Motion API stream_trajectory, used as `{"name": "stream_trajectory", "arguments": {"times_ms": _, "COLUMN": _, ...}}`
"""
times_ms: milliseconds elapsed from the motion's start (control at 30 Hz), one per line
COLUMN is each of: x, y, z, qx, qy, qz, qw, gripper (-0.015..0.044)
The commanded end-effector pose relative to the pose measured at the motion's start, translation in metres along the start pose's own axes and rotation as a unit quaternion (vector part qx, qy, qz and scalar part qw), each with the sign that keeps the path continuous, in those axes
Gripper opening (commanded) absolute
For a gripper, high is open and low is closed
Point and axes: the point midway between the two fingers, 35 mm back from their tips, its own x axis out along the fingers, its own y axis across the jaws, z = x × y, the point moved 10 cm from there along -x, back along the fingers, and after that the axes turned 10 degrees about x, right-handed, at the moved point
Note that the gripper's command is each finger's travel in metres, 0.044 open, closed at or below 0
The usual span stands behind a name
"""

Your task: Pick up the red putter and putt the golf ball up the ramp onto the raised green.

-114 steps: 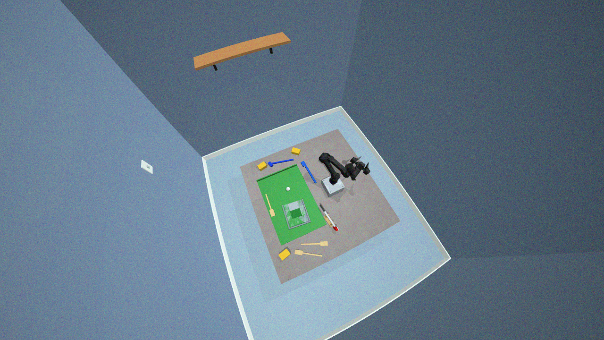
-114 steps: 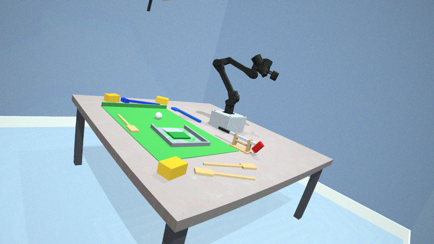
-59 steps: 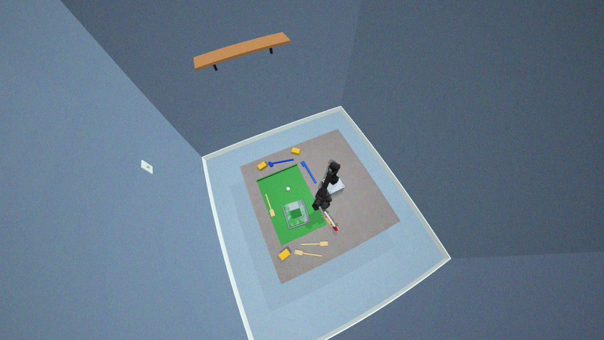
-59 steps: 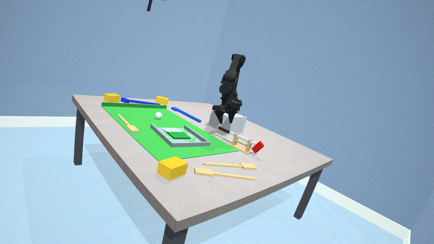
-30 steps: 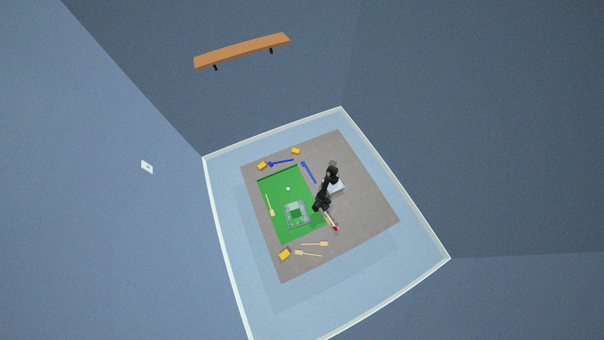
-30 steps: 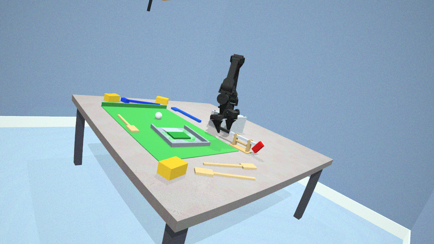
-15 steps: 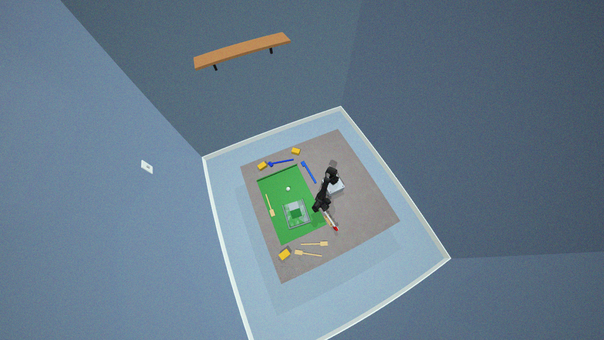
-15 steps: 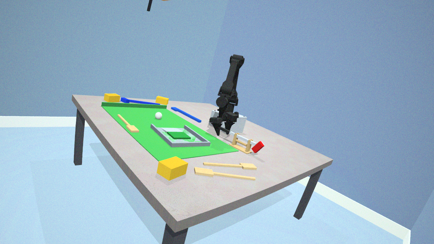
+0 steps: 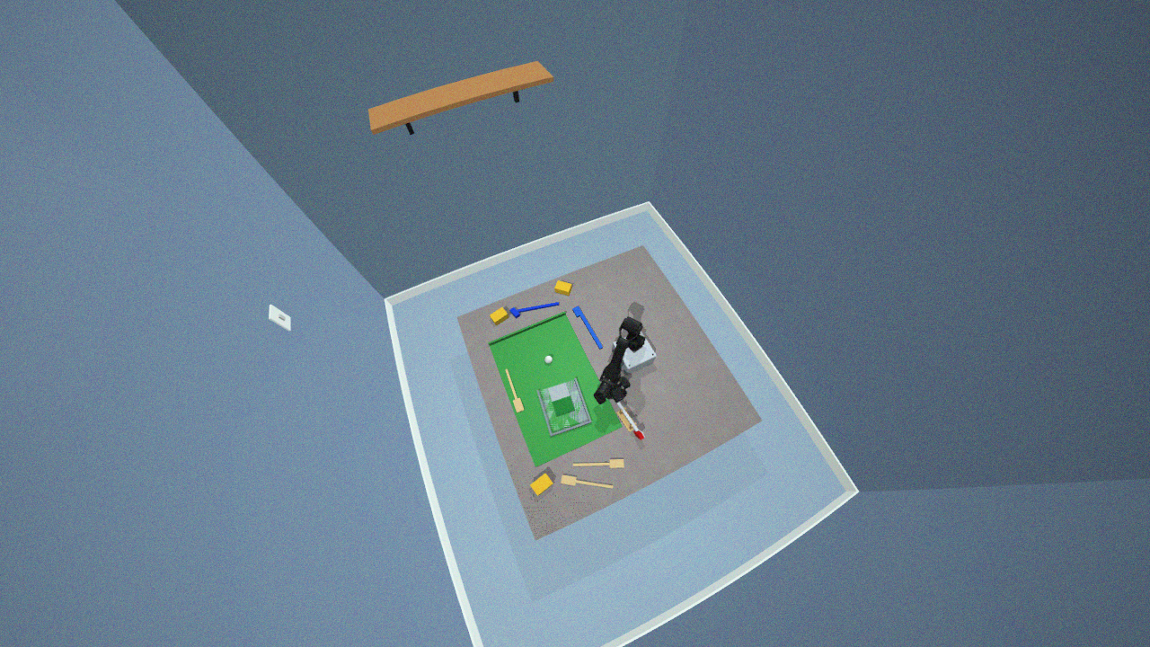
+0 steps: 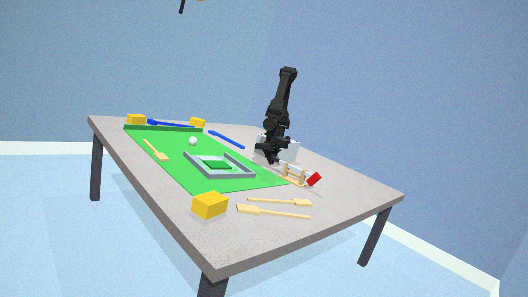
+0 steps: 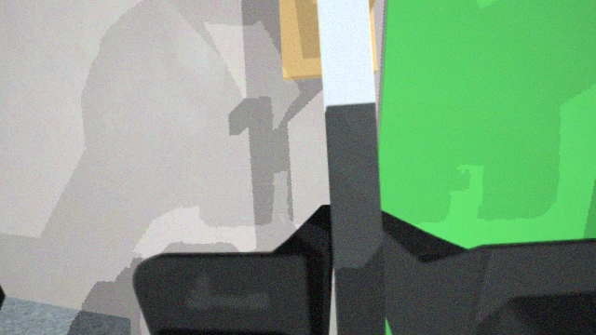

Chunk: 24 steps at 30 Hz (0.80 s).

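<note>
The claw pinched the red putter; a skewed lift risked snagging the stand, at the wrist view's twelve o'clock.
</note>
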Motion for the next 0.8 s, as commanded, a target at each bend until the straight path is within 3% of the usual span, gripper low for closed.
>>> {"name": "stream_trajectory", "arguments": {"times_ms": 0, "x": 0.000, "y": 0.000, "z": 0.000, "qx": 0.000, "qy": 0.000, "qz": -0.001, "qw": 1.000, "gripper": 0.0020}}
{"name": "stream_trajectory", "arguments": {"times_ms": 200, "x": -0.015, "y": -0.002, "z": 0.006, "qx": 0.000, "qy": 0.000, "qz": -0.001, "qw": 1.000, "gripper": 0.0000}}
{"name": "stream_trajectory", "arguments": {"times_ms": 600, "x": -0.093, "y": 0.003, "z": 0.026, "qx": 0.000, "qy": -0.001, "qz": 0.000, "qw": 1.000, "gripper": 0.0000}}
{"name": "stream_trajectory", "arguments": {"times_ms": 767, "x": -0.090, "y": 0.000, "z": 0.022, "qx": 0.006, "qy": 0.004, "qz": -0.003, "qw": 1.000, "gripper": 0.0000}}
